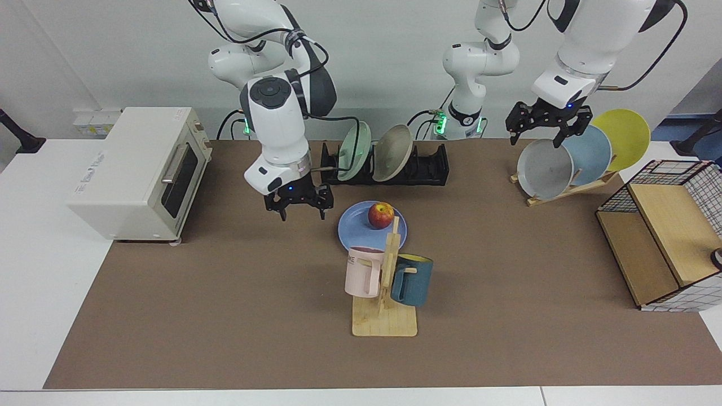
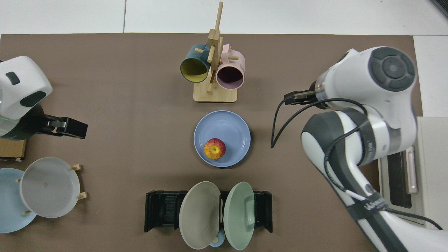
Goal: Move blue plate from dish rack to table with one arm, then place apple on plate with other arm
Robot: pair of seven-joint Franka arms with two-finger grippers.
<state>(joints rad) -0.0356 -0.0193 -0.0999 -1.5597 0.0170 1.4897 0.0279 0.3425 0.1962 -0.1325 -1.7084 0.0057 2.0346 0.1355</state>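
Note:
The blue plate [image 1: 361,231] [image 2: 231,127] lies flat on the table's brown mat [image 1: 225,310], in front of the black dish rack [image 1: 428,166] [image 2: 161,210]. The red and yellow apple [image 1: 381,215] [image 2: 214,148] rests on the plate, on the side toward the rack. My right gripper [image 1: 300,210] hangs open and empty above the mat, beside the plate toward the oven. In the top view its fingers show at the end of the arm. My left gripper [image 1: 544,131] waits open high above the mat, in front of the grey plate [image 1: 544,169] in the wooden rack.
The dish rack holds a green plate [image 1: 354,151] and a beige plate [image 1: 393,152]. A wooden mug stand [image 1: 385,293] with pink and teal mugs stands close in front of the blue plate. A toaster oven [image 1: 141,169] and a wire-sided wooden crate [image 1: 660,242] flank the mat.

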